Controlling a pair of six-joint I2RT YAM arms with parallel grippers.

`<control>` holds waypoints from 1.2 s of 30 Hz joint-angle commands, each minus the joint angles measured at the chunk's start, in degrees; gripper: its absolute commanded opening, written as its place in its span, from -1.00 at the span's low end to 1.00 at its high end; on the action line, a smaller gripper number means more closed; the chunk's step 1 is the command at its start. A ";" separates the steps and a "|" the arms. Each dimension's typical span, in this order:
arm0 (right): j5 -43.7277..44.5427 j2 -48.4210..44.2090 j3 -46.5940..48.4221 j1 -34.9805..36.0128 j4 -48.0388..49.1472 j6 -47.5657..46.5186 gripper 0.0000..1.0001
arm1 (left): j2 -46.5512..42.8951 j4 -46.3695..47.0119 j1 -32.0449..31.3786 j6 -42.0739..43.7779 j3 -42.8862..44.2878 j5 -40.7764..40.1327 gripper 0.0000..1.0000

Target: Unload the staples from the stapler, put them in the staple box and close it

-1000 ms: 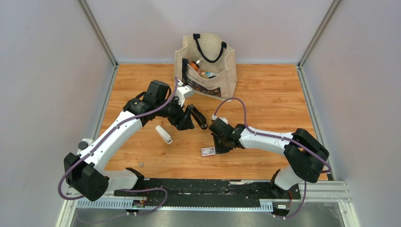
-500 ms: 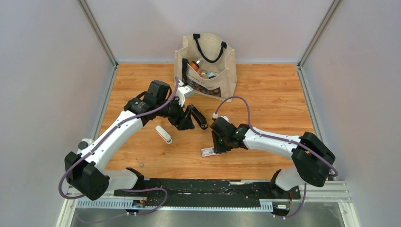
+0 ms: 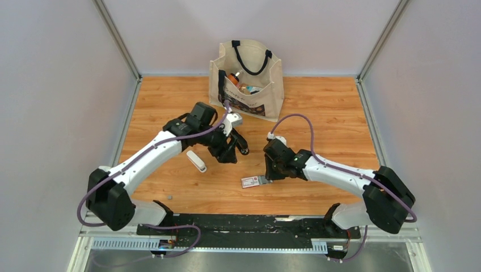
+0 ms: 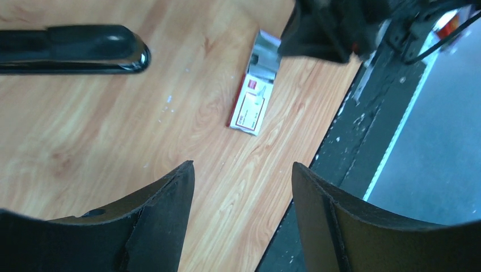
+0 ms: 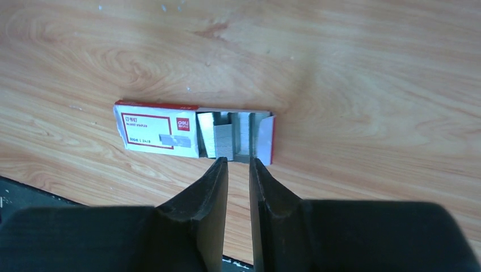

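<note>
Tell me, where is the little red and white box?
In the top view the box lies flat on the wooden table near its front edge, just beside the right hand.

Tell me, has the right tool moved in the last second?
Yes. Judged against the tote bag, the right tool shifted to the right, toward the bag's right side.

The left arm's jaws stand wide apart above the wooden worktop (image 4: 85,124). A black stapler (image 4: 74,50) lies upper left; a red-and-white box (image 4: 253,105) lies mid-frame, its top end beneath the other arm (image 4: 329,28).
</note>
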 commanded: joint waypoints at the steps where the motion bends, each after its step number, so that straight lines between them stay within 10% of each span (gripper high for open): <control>1: 3.11 -4.03 -1.75 -1.90 1.30 0.04 -0.53 | 5.60 1.48 -4.00 5.93 -1.86 -4.48 0.43; 36: -12.18 -8.87 -16.70 -12.27 21.87 2.23 -0.52 | 23.02 -0.18 -16.31 26.86 -0.55 -18.11 0.30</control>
